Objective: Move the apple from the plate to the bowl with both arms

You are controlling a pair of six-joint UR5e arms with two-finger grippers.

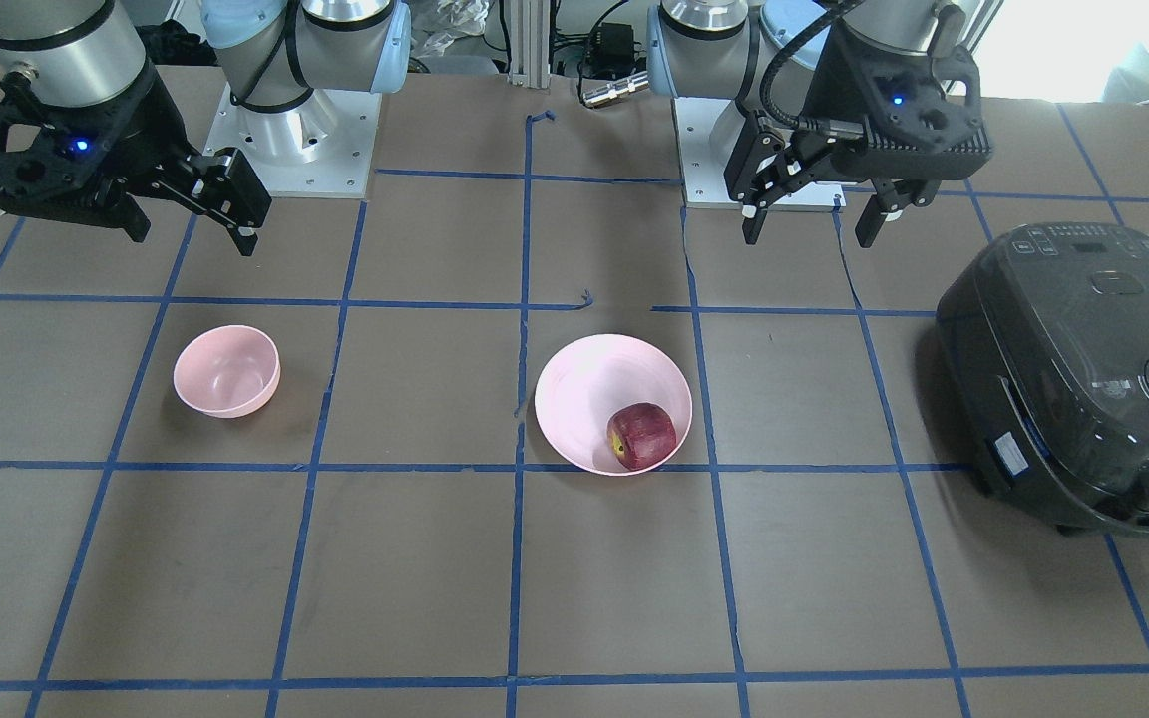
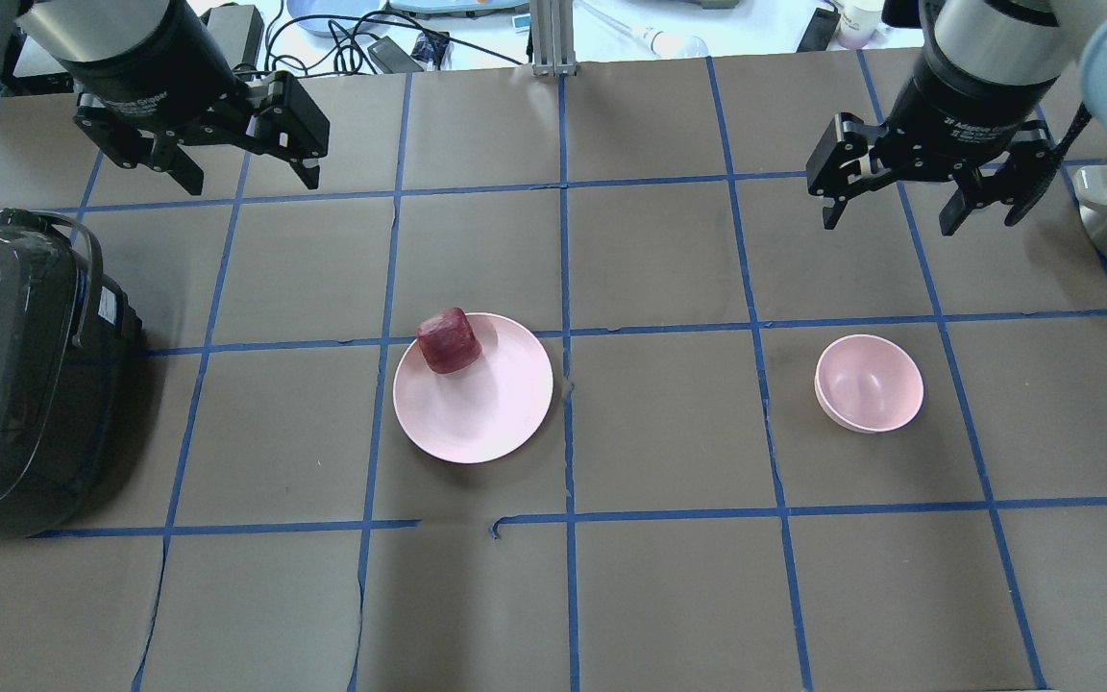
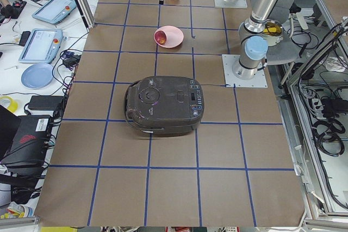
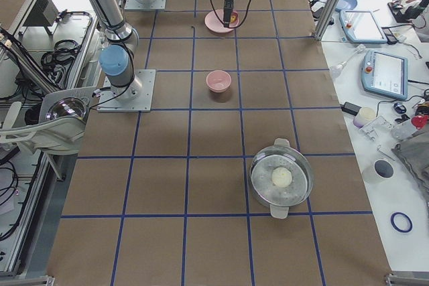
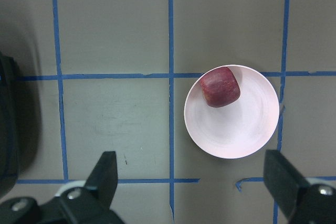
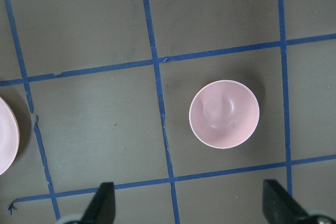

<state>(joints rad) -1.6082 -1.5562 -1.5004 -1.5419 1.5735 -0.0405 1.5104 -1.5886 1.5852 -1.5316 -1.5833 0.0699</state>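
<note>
The dark red apple (image 1: 642, 436) lies on the wide pink plate (image 1: 584, 389), near its rim on the side far from the robot. It also shows in the overhead view (image 2: 448, 340) and the left wrist view (image 5: 220, 86). The small deep pink bowl (image 1: 226, 371) stands empty about two grid squares away, under the right wrist camera (image 6: 224, 114). My left gripper (image 1: 809, 234) is open and empty, high above the table and off to one side of the plate (image 2: 486, 404). My right gripper (image 1: 195, 239) is open and empty, high above the table near the bowl (image 2: 869, 383).
A dark grey rice cooker (image 1: 1083, 379) sits on the table beyond the plate on my left side. A steel pot with a lid (image 4: 281, 177) stands far out on my right side. The arm bases (image 1: 295, 150) are bolted at the table's robot edge.
</note>
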